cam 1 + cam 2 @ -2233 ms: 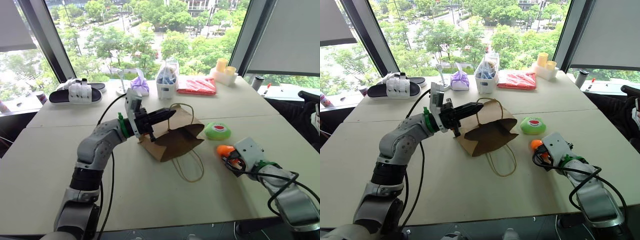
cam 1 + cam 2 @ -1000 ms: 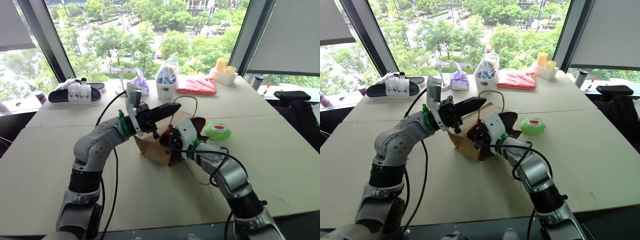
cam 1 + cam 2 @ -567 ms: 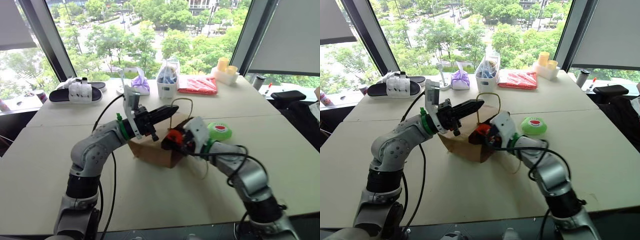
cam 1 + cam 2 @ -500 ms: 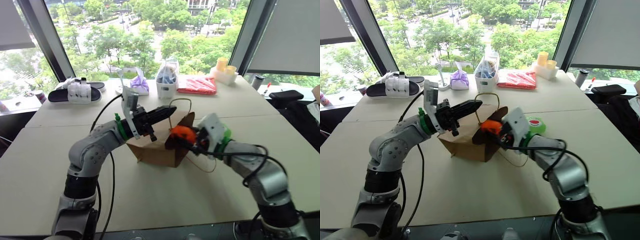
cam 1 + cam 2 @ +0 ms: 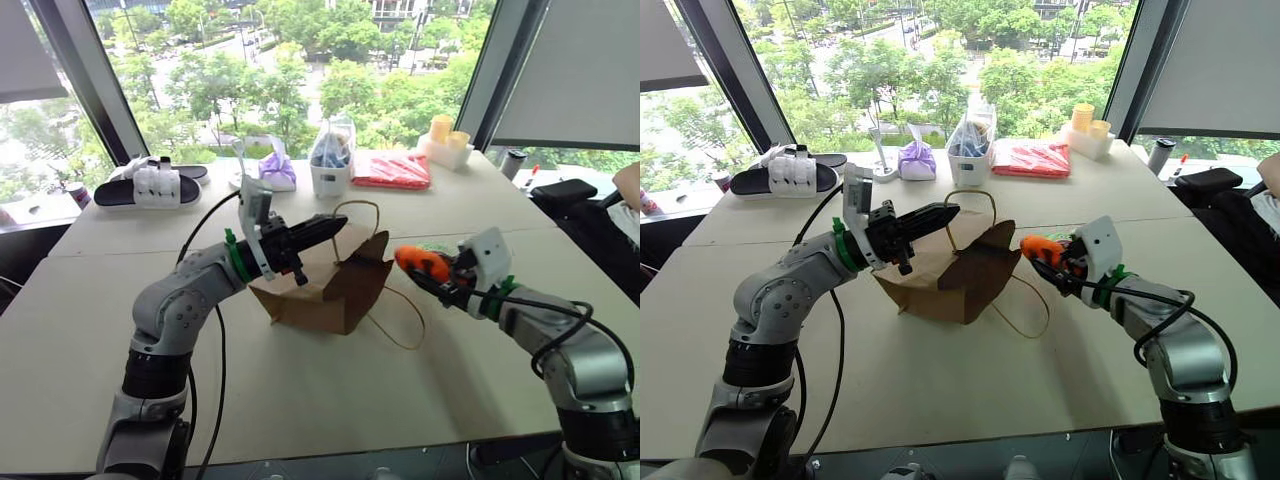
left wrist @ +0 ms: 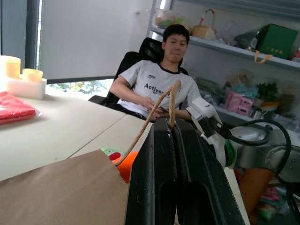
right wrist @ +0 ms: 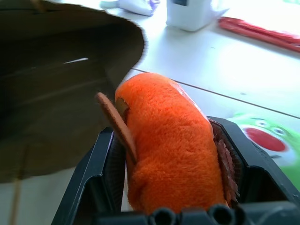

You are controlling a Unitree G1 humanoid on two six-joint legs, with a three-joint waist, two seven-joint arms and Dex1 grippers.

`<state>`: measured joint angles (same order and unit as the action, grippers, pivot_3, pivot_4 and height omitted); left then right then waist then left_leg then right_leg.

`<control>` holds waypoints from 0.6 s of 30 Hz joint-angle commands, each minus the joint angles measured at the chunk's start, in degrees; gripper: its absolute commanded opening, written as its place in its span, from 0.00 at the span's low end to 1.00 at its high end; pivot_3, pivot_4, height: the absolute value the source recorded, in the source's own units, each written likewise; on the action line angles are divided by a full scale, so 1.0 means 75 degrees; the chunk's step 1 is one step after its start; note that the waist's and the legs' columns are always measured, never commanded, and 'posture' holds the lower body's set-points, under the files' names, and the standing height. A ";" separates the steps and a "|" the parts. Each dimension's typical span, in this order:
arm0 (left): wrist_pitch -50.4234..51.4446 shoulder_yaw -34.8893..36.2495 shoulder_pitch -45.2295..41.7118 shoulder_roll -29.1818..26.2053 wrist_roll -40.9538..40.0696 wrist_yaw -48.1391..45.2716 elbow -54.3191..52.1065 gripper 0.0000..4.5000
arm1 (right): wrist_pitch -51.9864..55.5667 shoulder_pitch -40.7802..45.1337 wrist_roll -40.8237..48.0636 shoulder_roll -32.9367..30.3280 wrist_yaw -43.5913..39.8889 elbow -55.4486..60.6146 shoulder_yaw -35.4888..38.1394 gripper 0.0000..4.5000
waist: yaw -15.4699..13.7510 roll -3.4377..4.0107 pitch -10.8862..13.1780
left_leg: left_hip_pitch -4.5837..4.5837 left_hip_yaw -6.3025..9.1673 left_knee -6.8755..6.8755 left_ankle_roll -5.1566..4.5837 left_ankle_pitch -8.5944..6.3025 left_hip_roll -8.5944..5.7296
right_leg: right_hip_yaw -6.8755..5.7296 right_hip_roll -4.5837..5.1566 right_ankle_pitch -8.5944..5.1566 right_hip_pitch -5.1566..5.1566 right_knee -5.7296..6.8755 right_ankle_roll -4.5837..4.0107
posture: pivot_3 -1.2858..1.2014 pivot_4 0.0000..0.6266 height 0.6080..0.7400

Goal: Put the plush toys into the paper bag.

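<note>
Left gripper (image 5: 330, 224) is raised over the middle of the table (image 5: 300, 400), jaws pressed together on one cord handle (image 5: 352, 205) of the paper bag (image 5: 335, 285); in the left wrist view the tan cord comes up right out of the seam between the two black fingers (image 6: 154, 178). The bag hangs from that handle, tilted, its base resting on the table and its dark mouth opening toward the right arm. The other handle loop (image 5: 400, 320) trails loose on the tabletop on the right side of the bag.

Right gripper (image 5: 432, 278) is up off the table just beside the bag's mouth, apart from it, jaws pinching the orange plush toy (image 5: 420, 262). In the right wrist view the toy (image 7: 168, 145) sits between both fingers, bulging out past them (a thin brown flap sticks out on one side).

The green plush toy (image 7: 262, 136) lies on the table behind the right gripper, outside the bag, red-and-white patch showing; from the head views it is mostly hidden by the orange toy and the gripper.

Along the far edge by the window: a slipper (image 5: 150, 185), a small purple bundle (image 5: 278, 170), a clear bag of blue items (image 5: 333, 155), a red packet (image 5: 392, 170), yellow cups (image 5: 448, 135). A person (image 6: 164, 79) sits in a chair beyond the table's right end.
</note>
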<state>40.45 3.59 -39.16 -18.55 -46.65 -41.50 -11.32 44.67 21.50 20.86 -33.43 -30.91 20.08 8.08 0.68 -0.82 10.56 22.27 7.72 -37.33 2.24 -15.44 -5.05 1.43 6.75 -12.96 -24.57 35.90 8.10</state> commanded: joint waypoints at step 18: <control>0.0244 0.0234 -0.0227 -0.0109 -0.0543 -0.0044 -0.0294 0.00 | -0.0887 0.1282 -0.0597 0.1654 0.0119 -0.0656 -0.2967 0.60 | 0.0022 0.0000 0.0000 | 0.0000 0.0012 -0.0001 0.0010 0.0006 0.0000 | -0.0004 -0.0003 0.0000 -0.0003 0.0005 0.0000 | 0.52 0.24 1.00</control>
<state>42.15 3.70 -40.41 -18.83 -49.09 -41.95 -11.14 41.45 29.60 18.22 -21.99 -29.64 17.48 -13.07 0.85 -0.82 10.56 22.27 7.82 -37.32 2.37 -15.36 -5.05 1.41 6.73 -12.96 -24.62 35.94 8.10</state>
